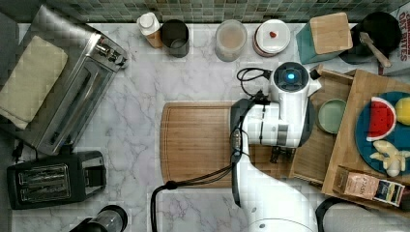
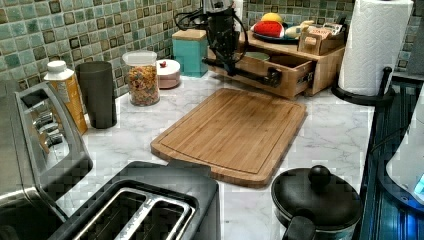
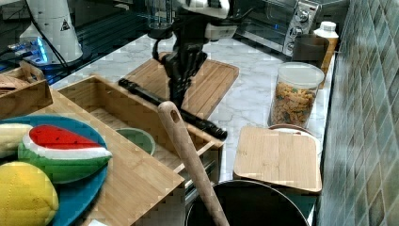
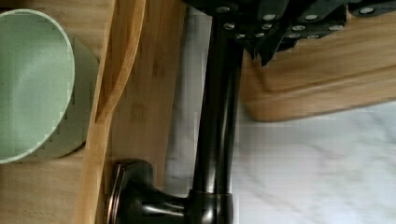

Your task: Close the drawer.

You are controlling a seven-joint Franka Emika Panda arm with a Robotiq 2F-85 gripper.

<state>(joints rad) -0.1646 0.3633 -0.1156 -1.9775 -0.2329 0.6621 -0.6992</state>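
Your tool (image 3: 178,96) sits right at the thin black bar handle (image 3: 197,121) of the shallow light-wood drawer (image 3: 113,101), which stands pulled out under it; its fingers are almost closed. Push off-centre and the drawer may jam, rattling the pale green bowl (image 3: 138,139) behind the tool.

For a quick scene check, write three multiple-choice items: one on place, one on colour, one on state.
1. Where is the bowl?
A. in the drawer
B. on the cutting board
C. on the toaster

2. What colour is the drawer's handle?
A. white
B. black
C. red

3. How does the drawer stand?
A. shut
B. pulled out
C. lying on the floor

Answers: 1 A, the green bowl sits inside the wooden walls. 2 B, the bar is dark in the wrist view. 3 B, its inside is open to view, with the gripper at the handle.
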